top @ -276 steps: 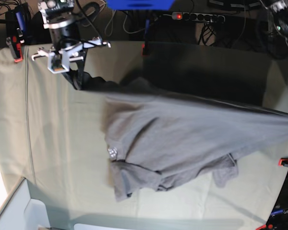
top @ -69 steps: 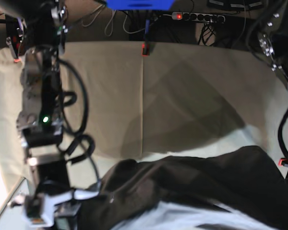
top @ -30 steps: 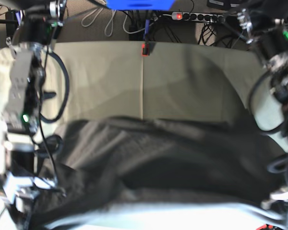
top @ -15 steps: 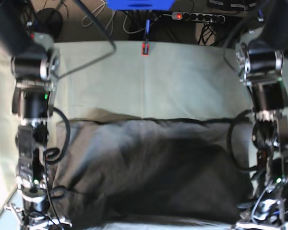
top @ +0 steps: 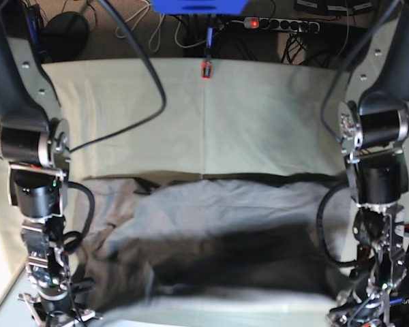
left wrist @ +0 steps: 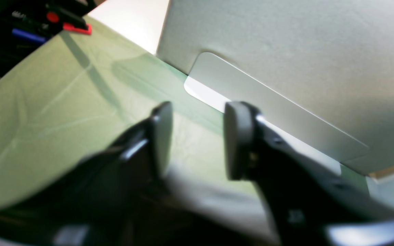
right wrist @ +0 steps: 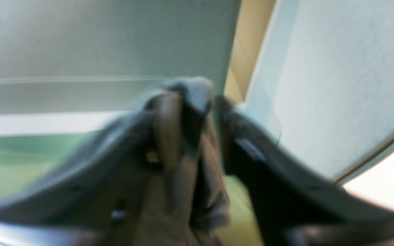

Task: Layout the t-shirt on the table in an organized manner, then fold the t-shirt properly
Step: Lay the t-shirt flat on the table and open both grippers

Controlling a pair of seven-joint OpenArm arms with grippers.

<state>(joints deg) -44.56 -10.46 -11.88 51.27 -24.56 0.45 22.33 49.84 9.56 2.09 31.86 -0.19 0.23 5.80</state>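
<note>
From the base view I see the table (top: 259,116), a wide spread of pale sage-green cloth with a straight crease running down its middle and a small red clip (top: 206,69) at its far edge. Behind that edge the floor is a tangle of dark cables, with a power strip (top: 283,24) whose switch glows red and a blue object (top: 198,5) at the very top of the picture.

The t-shirt (top: 218,238) lies on the near half of the table, spread wide between my two arms, dark grey and blurred (the near hem is the blurriest part). Its far edge sits just short of the table's middle.

My left gripper (left wrist: 197,143) shows clearly in its own wrist view: the two pads stand apart with bare green cloth visible between them, and nothing is caught there. Beyond it stands a pale grey panel (left wrist: 286,51) with a rounded cut-out, and far off at the table edge another red clip (left wrist: 77,29).

My right gripper (right wrist: 197,102) is blurred in its wrist view; its fingers are parted, yet a fold of the grey fabric still sits between them, bunched against one finger. Whether it is actually pinched I cannot tell. A pale panel (right wrist: 320,85) rises just behind it.
</note>
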